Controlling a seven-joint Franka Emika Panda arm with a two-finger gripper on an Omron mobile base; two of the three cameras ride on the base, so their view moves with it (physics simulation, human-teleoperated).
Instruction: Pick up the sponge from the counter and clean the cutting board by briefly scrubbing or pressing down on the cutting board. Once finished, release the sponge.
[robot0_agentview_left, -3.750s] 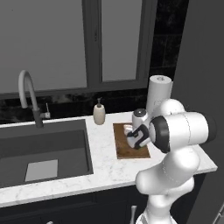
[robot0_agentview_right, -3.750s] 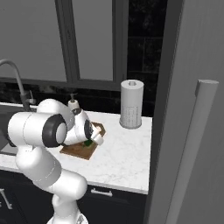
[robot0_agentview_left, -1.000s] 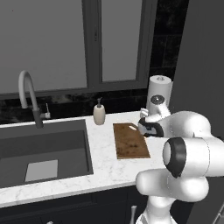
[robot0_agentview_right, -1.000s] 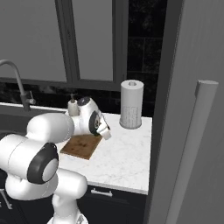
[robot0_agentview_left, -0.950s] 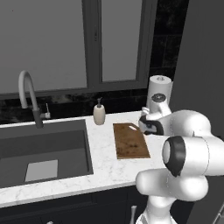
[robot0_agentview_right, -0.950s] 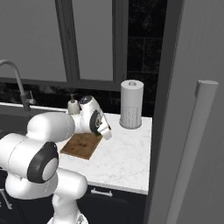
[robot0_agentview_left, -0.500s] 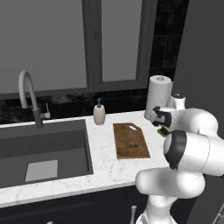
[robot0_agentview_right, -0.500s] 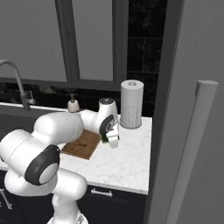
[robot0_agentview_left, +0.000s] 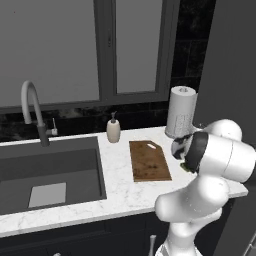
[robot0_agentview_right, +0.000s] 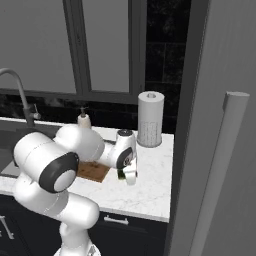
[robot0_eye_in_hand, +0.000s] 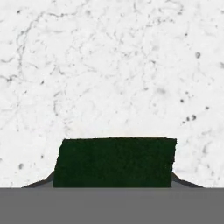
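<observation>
**Holding the sponge over bare counter, right of the board**

Gripping the small rectangular sponge (robot0_eye_in_hand: 114, 162) with the dark green top, the two-finger end effector (robot0_agentview_right: 127, 173) hangs over the white marble-patterned counter (robot0_eye_in_hand: 109, 65) with faint grey veins. Clamped from both sides, with a dark fingertip (robot0_eye_in_hand: 37, 183) showing at each lower corner of the green block in the hand view. Seen as a small green patch (robot0_agentview_right: 122, 174) at the pale hand in the right base view, and as a green sliver (robot0_agentview_left: 188, 167) under the wrist in the left base view. Cannot tell whether the sponge touches the marble or hovers just above it.

Lying flat to the left of the end effector, the rectangular brown wooden cutting board (robot0_agentview_left: 148, 160) with darker stains and a clipped corner, apart from the sponge, partly hidden behind the forearm in the right base view (robot0_agentview_right: 92, 171).

Standing farther back near the dark wall, an upright white paper-towel roll (robot0_agentview_right: 150, 119). Left of the board, a small beige soap dispenser (robot0_agentview_left: 113, 130). Beyond that, a dark grey sink basin (robot0_agentview_left: 47, 173) with a curved grey faucet (robot0_agentview_left: 33, 110).
</observation>
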